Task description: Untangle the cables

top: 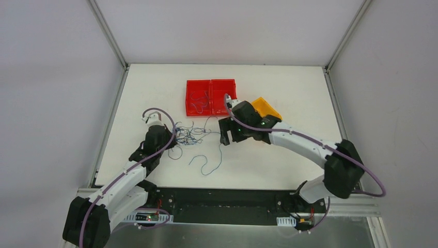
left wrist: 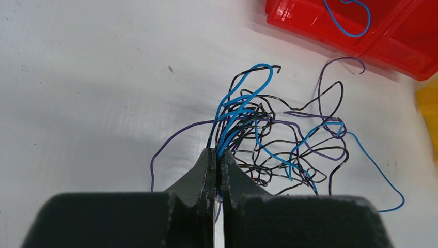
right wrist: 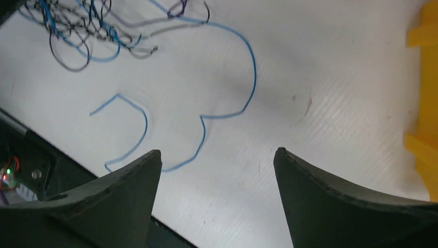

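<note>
Hair-thin, curly cables in blue, purple and black form a springy tangle on the matte white tabletop, left of its middle. The left gripper is pinched tight on a bundle of their ends. The right gripper gapes wide, holding nothing, above one loose blue cable that snakes toward the near edge. Glossy red bins sit toward the far edge.

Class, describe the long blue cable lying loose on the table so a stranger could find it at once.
On the white table, find the tangle of cables pinched in the left gripper. From its edge, one blue cable runs out toward the near edge in wide, open curves. Unlike its knotted neighbours, it lies almost wholly alone on bare table.
</note>
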Tool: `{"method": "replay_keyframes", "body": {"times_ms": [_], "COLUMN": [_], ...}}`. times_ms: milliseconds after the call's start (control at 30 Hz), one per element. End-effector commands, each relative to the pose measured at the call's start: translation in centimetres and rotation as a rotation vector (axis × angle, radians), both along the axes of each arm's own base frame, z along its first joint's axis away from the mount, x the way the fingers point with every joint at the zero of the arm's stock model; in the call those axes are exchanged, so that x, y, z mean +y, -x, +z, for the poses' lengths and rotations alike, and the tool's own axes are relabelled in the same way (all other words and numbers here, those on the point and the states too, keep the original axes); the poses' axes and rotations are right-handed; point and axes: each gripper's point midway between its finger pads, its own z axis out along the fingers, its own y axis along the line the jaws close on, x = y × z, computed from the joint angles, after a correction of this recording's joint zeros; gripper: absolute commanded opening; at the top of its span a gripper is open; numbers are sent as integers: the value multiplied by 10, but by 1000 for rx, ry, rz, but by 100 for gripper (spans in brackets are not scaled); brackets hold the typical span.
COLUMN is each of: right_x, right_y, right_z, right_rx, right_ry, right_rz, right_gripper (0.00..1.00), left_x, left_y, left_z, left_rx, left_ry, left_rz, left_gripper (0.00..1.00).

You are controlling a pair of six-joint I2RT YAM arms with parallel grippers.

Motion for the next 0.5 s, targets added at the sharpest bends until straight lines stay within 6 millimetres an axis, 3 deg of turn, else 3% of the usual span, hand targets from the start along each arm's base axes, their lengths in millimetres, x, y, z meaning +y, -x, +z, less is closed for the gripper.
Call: {"method": "replay_keyframes", "body": {"times_ms": [0,233,467], "right_x": [18,44,37], "right_y": [-43,-65,-70], "right_z": [-1,-42,-63], "right_rx": [-15,-8,24], "right_ry": [87,178,305], "right_rz": [-127,-77,-121], "right_gripper": [84,82,77], "left_x": [-6,-3,5], "left_y": [-9,-9,-8], "left_z": [21,22,25], "left_rx": [-69,-79,-87], "left_ry": [15,8,-5], "left_rz": [-30,-20,17], "left_gripper": [0,0,0]}}
